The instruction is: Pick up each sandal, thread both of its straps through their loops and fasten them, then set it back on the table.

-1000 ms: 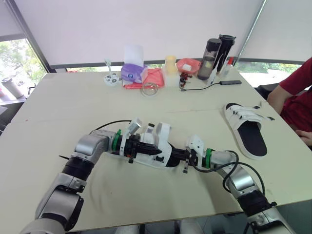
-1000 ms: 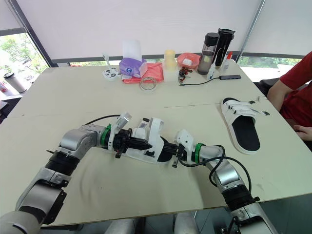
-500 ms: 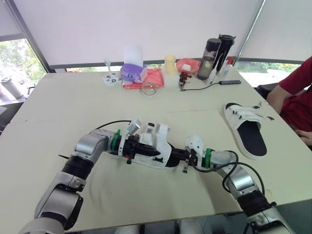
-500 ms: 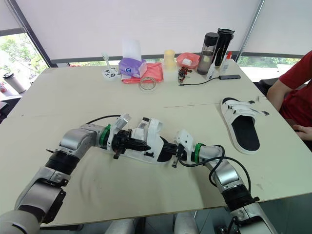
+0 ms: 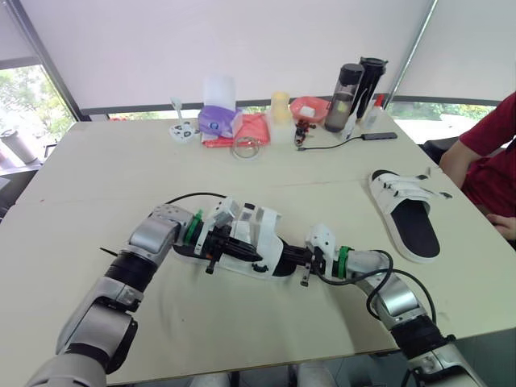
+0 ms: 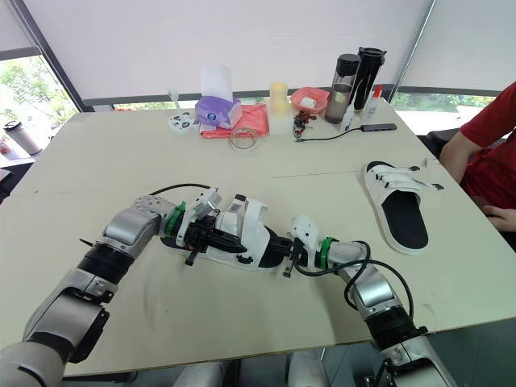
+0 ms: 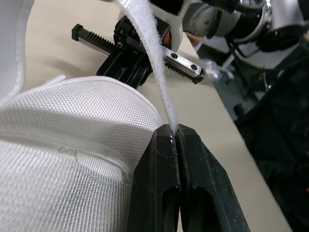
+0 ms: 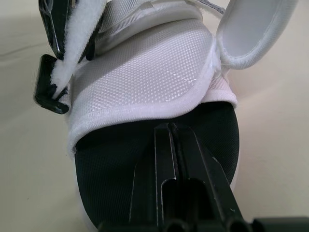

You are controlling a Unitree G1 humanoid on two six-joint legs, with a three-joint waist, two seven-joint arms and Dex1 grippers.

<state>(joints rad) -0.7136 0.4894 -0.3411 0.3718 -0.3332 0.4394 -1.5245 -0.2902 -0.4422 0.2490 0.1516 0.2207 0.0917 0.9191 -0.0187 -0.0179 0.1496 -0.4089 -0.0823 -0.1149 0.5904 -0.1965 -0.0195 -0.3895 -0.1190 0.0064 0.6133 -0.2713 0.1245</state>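
A white sandal (image 5: 256, 234) with a black footbed lies at the table's middle, between my two grippers. My left gripper (image 5: 251, 255) reaches over its upper and is shut on a loose white strap (image 7: 150, 63), which runs up from the fingertips. From the other side my right gripper (image 5: 289, 256) rests shut on top of the black footbed (image 8: 120, 164), below the white mesh upper (image 8: 149, 77). The second sandal (image 5: 407, 214) lies flat to the right, its straps across the upper.
Along the far edge stand two dark bottles (image 5: 348, 97), a tissue pack (image 5: 218, 119), a yellow cup (image 5: 280, 109), a red bowl (image 5: 310, 106) and a cable (image 5: 339, 141). A person in red (image 5: 492, 161) sits at the right edge.
My left forearm has swung in closer to the sandal and its wrist has turned, still holding the strap. The right gripper has stayed where it was.
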